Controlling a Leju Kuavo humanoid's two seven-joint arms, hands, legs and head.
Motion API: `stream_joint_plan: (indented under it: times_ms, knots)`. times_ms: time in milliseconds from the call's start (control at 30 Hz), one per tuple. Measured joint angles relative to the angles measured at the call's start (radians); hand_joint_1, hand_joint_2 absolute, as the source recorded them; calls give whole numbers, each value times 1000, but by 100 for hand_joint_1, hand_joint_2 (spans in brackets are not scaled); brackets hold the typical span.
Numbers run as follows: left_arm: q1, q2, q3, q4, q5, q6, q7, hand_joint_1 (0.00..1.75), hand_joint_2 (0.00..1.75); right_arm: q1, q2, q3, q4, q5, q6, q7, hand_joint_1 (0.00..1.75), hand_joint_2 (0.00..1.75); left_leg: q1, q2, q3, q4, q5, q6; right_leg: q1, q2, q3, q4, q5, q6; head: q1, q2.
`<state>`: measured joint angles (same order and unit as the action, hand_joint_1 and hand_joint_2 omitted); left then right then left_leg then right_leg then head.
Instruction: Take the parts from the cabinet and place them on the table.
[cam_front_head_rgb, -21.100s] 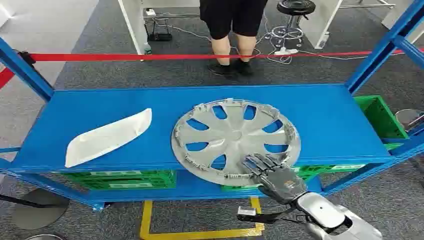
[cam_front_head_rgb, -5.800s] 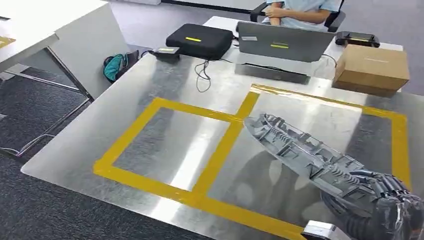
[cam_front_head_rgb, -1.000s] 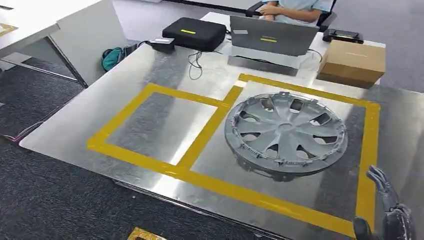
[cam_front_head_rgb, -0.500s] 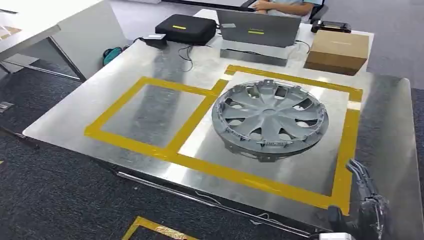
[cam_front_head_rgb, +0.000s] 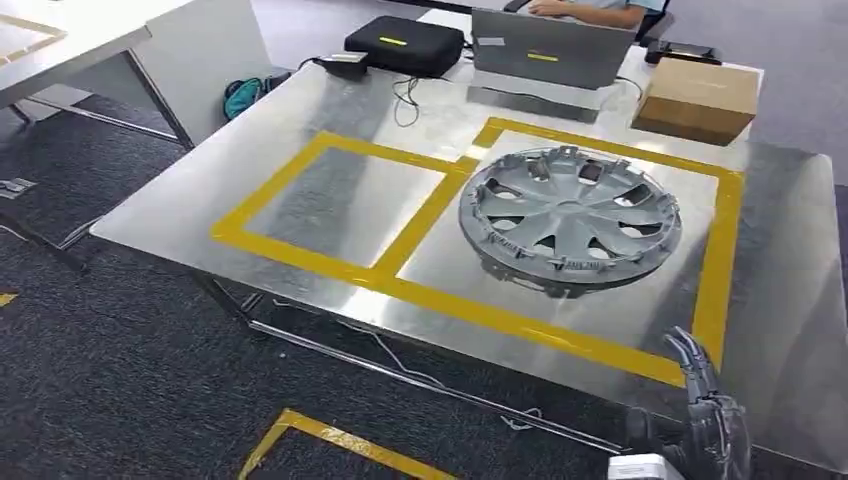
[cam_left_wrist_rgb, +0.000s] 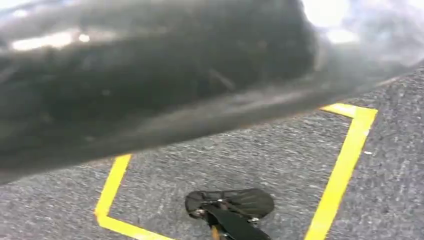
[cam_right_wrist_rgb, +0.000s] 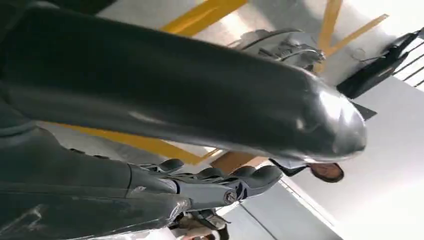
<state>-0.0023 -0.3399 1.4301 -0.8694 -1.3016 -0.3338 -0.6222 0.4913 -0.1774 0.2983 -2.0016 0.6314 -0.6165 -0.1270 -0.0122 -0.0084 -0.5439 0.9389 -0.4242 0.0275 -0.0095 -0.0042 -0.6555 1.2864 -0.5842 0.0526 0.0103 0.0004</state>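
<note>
A grey hubcap (cam_front_head_rgb: 570, 215) lies flat on the metal table (cam_front_head_rgb: 330, 120), inside the right-hand square of yellow tape (cam_front_head_rgb: 715, 250). My right hand (cam_front_head_rgb: 705, 410) is low at the table's near right edge, well apart from the hubcap, fingers stretched out and holding nothing. In the right wrist view the same hand (cam_right_wrist_rgb: 200, 185) shows straight fingers with the hubcap (cam_right_wrist_rgb: 280, 45) beyond it. The left wrist view has a dark blurred shape (cam_left_wrist_rgb: 150, 75) close to the lens above grey carpet; I cannot tell how that hand's fingers lie.
At the table's far side stand a laptop (cam_front_head_rgb: 550, 50), a black case (cam_front_head_rgb: 405, 45) and a cardboard box (cam_front_head_rgb: 700, 100), with a person (cam_front_head_rgb: 590, 8) seated behind. A white desk (cam_front_head_rgb: 60, 40) is on the left. Yellow tape (cam_front_head_rgb: 340, 440) marks the carpet.
The whole view has shifted as the camera moved. The hubcap stays flat in the right square. My right hand remains low at the near right edge, holding nothing.
</note>
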Motion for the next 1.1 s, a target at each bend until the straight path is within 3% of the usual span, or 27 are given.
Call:
stream_joint_plan:
  times_ms: [67, 100, 133, 200, 267, 300, 333, 400, 433, 467, 500, 533, 567, 600, 633, 667, 700, 767, 800, 833, 867, 933, 967, 1000, 1033, 1067, 1100]
  knots:
    - [0, -1, 0, 0, -7, -1, 2, 0, 0, 0, -7, 8, 14, 13, -19, 21, 0, 0, -2, -19, -15, 1, 15, -6, 1, 15, 117, -166, 77, -10, 0, 0]
    - [-2, -3, 0, 0, -9, -2, 2, 0, 0, 0, -10, 12, 22, 19, -32, 29, 0, 0, 0, -25, -19, 2, 21, -9, 1, 53, 181, -261, 85, -18, 0, 0]
    - [-4, -3, 0, -1, -11, -2, 2, 0, 0, 0, -13, 16, 30, 26, -40, 37, 0, 0, -5, -31, -27, 3, 28, -14, -1, 87, 229, -324, 63, -25, -2, 0]
    - [-6, -3, 0, -6, -15, -5, 2, 0, 0, 4, -17, 20, 53, 45, -60, 63, 0, 0, 0, -52, -39, 5, 48, -24, 3, 71, 224, -341, 61, -20, -1, 0]
    - [-1, -3, 0, -8, -17, -5, 2, 0, 0, 8, -22, 23, 79, 48, -68, 84, 0, 0, -1, -75, -49, 5, 63, -37, 1, 48, 202, -341, 72, -31, -2, 0]
    - [1, -3, 0, -11, -18, -5, 1, 0, 0, 10, -24, 24, 91, 47, -70, 90, 0, 0, 1, -60, -57, 15, 40, -40, -3, 31, 203, -342, 80, -37, 0, 0]
    - [1, -4, 0, -11, -18, -5, 0, 0, 0, 15, -25, 24, 103, 46, -70, 95, 0, 0, 1, -33, -73, 55, -12, -49, -3, 22, 194, -342, 84, -44, -8, 0]
    - [-3, -4, 0, -12, -18, -5, -1, 0, 0, 25, -26, 24, 127, 46, -71, 96, 0, 0, 9, -6, -125, 219, -128, -63, -2, -8, 178, -340, 96, -47, -10, 0]
    - [-3, -4, 0, -11, -17, -5, -1, 0, 0, 28, -26, 24, 135, 47, -71, 96, 0, 0, 12, -4, -145, 297, -159, -67, -2, -22, 167, -337, 102, -47, -11, 0]
    - [-3, -4, 0, -12, -13, -5, -1, 0, 0, 29, -26, 24, 142, 48, -72, 96, 0, 0, 15, -3, -150, 338, -157, -72, -2, -35, 163, -333, 108, -46, -10, 0]
    - [-2, -4, 0, -12, -7, -9, -1, 0, 0, 30, -26, 24, 146, 48, -72, 96, 0, 0, 19, -2, -133, 332, -131, -75, -3, -46, 152, -327, 112, -44, -11, 0]
    - [-2, -4, 0, -12, 0, -11, -1, 0, 0, 30, -26, 24, 150, 48, -72, 96, 0, 0, 23, 0, -99, 288, -89, -77, -4, -56, 140, -321, 117, -40, -11, 0]
    - [-2, -4, 0, -12, 6, -13, -1, 0, 0, 30, -26, 24, 155, 48, -72, 96, 0, 0, 25, 11, -42, 205, -55, -80, -5, -66, 133, -315, 120, -37, -10, 0]
    - [-3, -4, 0, -13, 11, -14, -2, 0, 0, 30, -26, 24, 159, 48, -72, 96, 0, 0, 26, 40, 21, 109, -38, -82, -5, -76, 130, -309, 120, -34, -11, 0]
    - [-6, -9, 0, -13, 16, -16, -3, 0, 0, 31, -26, 24, 162, 48, -72, 95, 0, 0, 24, 86, 67, 38, -47, -89, 1, -85, 124, -303, 120, -29, -16, 0]
    - [-10, -7, 0, -14, 23, -16, -3, 0, 0, 29, -27, 23, 166, 50, -73, 95, 0, 0, 16, 80, 68, 22, -54, -70, 4, -94, 119, -298, 124, -22, -14, 0]
    - [-12, -8, 0, -14, 26, -15, -3, 0, 0, 26, -27, 23, 169, 51, -73, 94, 0, 0, 18, 72, 61, 18, -56, -65, 5, -104, 117, -294, 128, -17, -11, 0]
    - [-7, -8, 0, -14, 27, -13, -3, 0, 0, 22, -27, 24, 176, 53, -73, 93, 0, 0, 15, 50, 45, 20, -54, -43, 0, -124, 114, -294, 135, -5, -11, 0]
    - [-6, -8, 0, -14, 27, -13, -3, 0, 0, 20, -27, 23, 180, 53, -73, 93, 0, 0, 17, 40, 41, 17, -45, -29, -5, -105, 106, -285, 121, 1, -10, 0]
    - [-7, -7, 0, -14, 29, -13, -3, 0, 0, 20, -27, 24, 183, 54, -73, 92, 0, 0, 16, 32, 32, 18, -38, -21, -6, -54, 89, -249, 78, 3, -9, 0]
    - [-9, -7, 0, -14, 31, -13, -3, 0, 0, 20, -27, 24, 186, 55, -73, 92, 0, 0, 14, 22, 23, 18, -30, -14, -5, -25, 68, -186, 33, 2, -8, 0]
    - [-10, -8, 0, -14, 37, -10, -2, 0, 0, 19, -27, 23, 196, 58, -73, 88, 0, 0, 5, -2, -1, 19, -11, -7, 2, 0, 5, -12, -54, -2, -6, 0]
    - [-9, -8, 0, -14, 39, -7, -1, 0, 0, 17, -27, 23, 200, 60, -73, 85, 0, 0, 0, -15, -12, 19, -2, -4, 5, 2, -5, 26, -67, -9, -7, 0]
    - [-7, -8, 0, -14, 43, -4, 1, 0, 0, 16, -27, 23, 203, 63, -73, 76, 0, 0, -5, -27, -21, 20, 6, -3, 9, 2, 10, 14, -57, -15, -6, 0]
    - [-6, -8, 0, -14, 45, -1, 4, 0, 0, 15, -27, 21, 206, 65, -73, 66, 0, 0, -8, -40, -29, 21, 13, -2, 13, 5, 46, -41, -27, -24, -7, 0]
    - [-5, -8, 0, -14, 46, 1, 10, 0, 0, 13, -27, 21, 206, 70, -73, 52, 0, 0, -11, -54, -35, 21, 21, -2, 18, 14, 105, -137, 16, -33, -7, 0]
    - [-4, -9, 0, -14, 48, 4, 12, 0, 0, 10, -27, 20, 206, 76, -73, 33, 0, 0, -12, -68, -40, 21, 29, -4, 21, 42, 173, -246, 56, -44, -7, 0]
